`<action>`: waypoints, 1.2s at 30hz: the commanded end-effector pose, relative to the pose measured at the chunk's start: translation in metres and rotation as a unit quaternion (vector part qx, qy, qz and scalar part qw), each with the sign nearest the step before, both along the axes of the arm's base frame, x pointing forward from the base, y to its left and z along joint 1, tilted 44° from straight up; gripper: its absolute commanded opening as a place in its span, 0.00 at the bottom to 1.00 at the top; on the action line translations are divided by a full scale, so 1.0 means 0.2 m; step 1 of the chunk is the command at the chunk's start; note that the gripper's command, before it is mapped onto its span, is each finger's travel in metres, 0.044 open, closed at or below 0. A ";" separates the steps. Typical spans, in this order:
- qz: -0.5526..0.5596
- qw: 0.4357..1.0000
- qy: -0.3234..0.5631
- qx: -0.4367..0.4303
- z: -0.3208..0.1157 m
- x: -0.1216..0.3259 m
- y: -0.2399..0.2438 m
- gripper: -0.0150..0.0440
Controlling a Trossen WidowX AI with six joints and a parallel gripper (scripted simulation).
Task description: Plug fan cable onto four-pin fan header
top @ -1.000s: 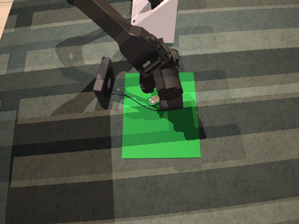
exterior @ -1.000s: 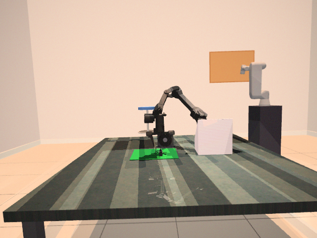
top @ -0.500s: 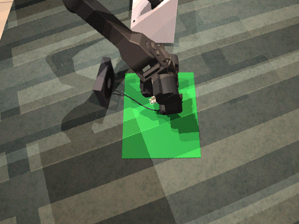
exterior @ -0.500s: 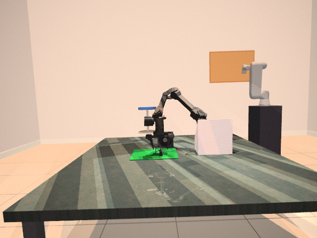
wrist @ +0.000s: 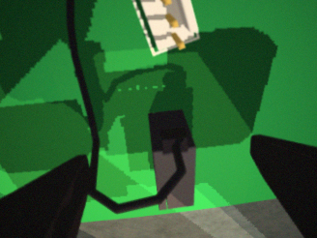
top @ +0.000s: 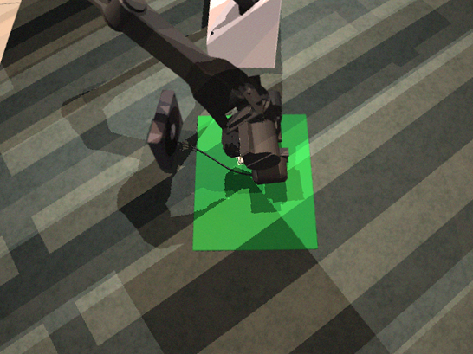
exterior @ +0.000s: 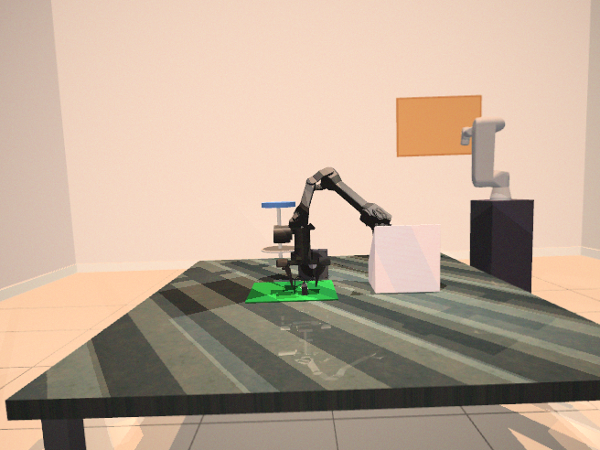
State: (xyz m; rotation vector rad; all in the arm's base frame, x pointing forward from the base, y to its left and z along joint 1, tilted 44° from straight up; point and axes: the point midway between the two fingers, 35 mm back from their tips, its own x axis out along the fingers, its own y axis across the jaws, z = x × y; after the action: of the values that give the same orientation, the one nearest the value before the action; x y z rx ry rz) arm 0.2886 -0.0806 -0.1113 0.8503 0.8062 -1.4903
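Observation:
The fan's dark plug (wrist: 169, 169) (exterior: 304, 289) lies on the green board (top: 255, 232) (wrist: 217, 164), near one board edge in the wrist view. The thin black cable (wrist: 79, 63) (top: 212, 156) loops from the plug past the left finger to the fan. The white header (wrist: 161, 26) (top: 240, 160) with gold pins stands off the plug, at the top of the wrist view; nothing is seated in its visible part. My gripper (wrist: 171, 154) (exterior: 305, 288) is open, with its fingers on either side of the plug and gaps on both sides. The top view hides the plug and fingertips.
The square dark fan (top: 165, 132) (exterior: 320, 256) stands upright beside the board. A white box (top: 248, 43) (exterior: 407, 261) stands by the arm's base. The cable lies close to the left finger in the wrist view. A stool and another robot stand in the background.

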 end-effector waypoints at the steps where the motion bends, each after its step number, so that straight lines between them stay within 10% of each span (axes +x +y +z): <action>1: 0.000 1.000 0.000 0.000 0.00 0.00 0.00 0.78; 36: 0.000 1.000 0.000 0.001 0.06 0.02 0.06 0.25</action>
State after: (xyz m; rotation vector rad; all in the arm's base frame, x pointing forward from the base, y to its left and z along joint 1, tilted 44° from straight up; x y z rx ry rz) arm 0.2883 -0.0746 -0.1054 0.8430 0.8124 -1.4951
